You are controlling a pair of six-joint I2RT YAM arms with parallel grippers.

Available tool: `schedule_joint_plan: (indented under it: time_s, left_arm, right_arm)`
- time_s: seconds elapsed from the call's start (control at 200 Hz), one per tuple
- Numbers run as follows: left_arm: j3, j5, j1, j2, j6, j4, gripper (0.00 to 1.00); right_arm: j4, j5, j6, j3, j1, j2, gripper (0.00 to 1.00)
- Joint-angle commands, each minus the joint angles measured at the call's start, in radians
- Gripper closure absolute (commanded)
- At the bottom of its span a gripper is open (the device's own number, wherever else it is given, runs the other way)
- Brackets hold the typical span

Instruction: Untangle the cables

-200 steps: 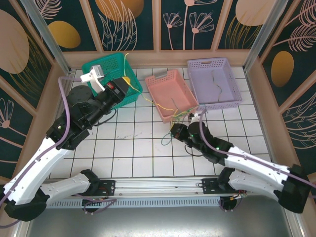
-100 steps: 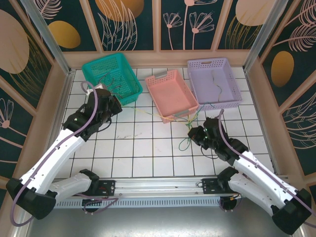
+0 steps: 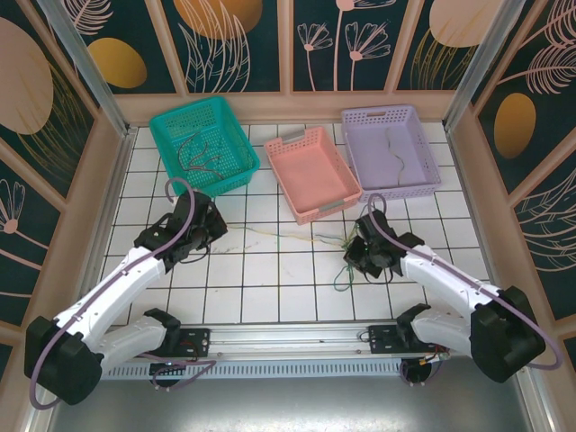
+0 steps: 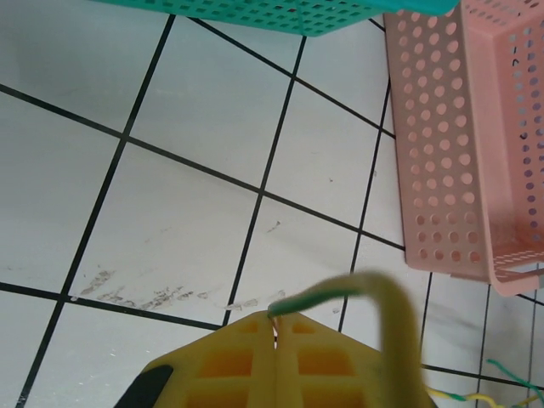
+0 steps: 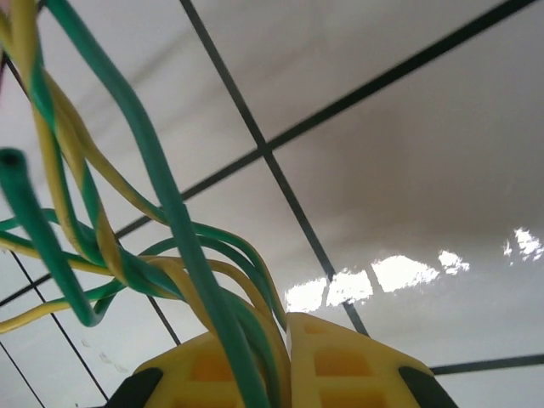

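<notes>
Your left claw (image 4: 274,326) is pinched on one yellow-green end and your right claw (image 5: 286,331) is clamped on the knot of cables (image 3: 335,241) on the tiles at 6 o'clock of the pink basket (image 3: 280,180), the strand lying 9-to-3 between them, knot nearest right.

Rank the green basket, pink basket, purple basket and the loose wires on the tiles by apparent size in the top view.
1. purple basket and green basket: about alike, can't separate them.
2. pink basket: narrower.
3. wires: thin strands covering the least area, though stretched out long.
</notes>
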Motion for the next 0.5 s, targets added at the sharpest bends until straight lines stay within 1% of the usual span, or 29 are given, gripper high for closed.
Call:
schedule_joint_plan:
  time_s: [0.0,0.015,0.06,0.12,0.16,0.195,0.285,0.33,0.365,0.375,0.42,0.445,0.495]
  left_arm:
    - [-0.037,-0.149,0.041,0.018,0.043,0.029,1.00]
    - [-0.053,-0.127,0.041,0.020,0.040,0.054,1.00]
    - [-0.090,-0.057,0.041,0.022,0.023,0.116,1.00]
    - [-0.132,0.003,0.040,0.022,-0.002,0.185,1.00]
    - [-0.142,0.015,0.040,0.022,-0.011,0.197,1.00]
    - [-0.144,0.021,0.040,0.021,-0.011,0.202,1.00]
    - [-0.135,0.022,0.040,0.014,0.009,0.189,1.00]
    - [-0.128,0.020,0.040,0.010,0.016,0.176,1.00]
    - [-0.124,0.026,0.040,0.005,0.016,0.171,1.00]
    - [-0.124,0.027,0.040,0.003,0.014,0.170,1.00]
    - [-0.123,0.048,0.040,-0.005,-0.005,0.168,1.00]
    - [-0.129,0.067,0.040,-0.010,-0.029,0.177,1.00]
    - [-0.152,0.114,0.039,-0.025,-0.097,0.210,1.00]
  right_arm:
    - [-0.142,0.132,-0.054,-0.030,-0.065,0.064,0.94]
    - [-0.133,0.106,-0.060,-0.028,-0.063,0.075,0.94]
    - [-0.115,0.087,-0.074,-0.027,-0.059,0.110,0.92]
    - [-0.103,0.076,-0.087,-0.027,-0.053,0.153,0.83]
    - [-0.106,0.079,-0.087,-0.027,-0.050,0.174,0.78]
    - [-0.108,0.079,-0.086,-0.028,-0.048,0.180,0.75]
    - [-0.110,0.088,-0.078,-0.026,-0.043,0.145,0.70]
    - [-0.107,0.090,-0.078,-0.022,-0.044,0.114,0.70]
    - [-0.107,0.092,-0.084,-0.019,-0.044,0.091,0.72]
    - [-0.106,0.094,-0.085,-0.018,-0.043,0.086,0.74]
    - [-0.104,0.091,-0.104,-0.013,-0.043,0.065,0.89]
    - [-0.100,0.083,-0.120,-0.009,-0.043,0.056,1.00]
    - [-0.086,0.058,-0.155,-0.001,-0.040,0.043,1.00]
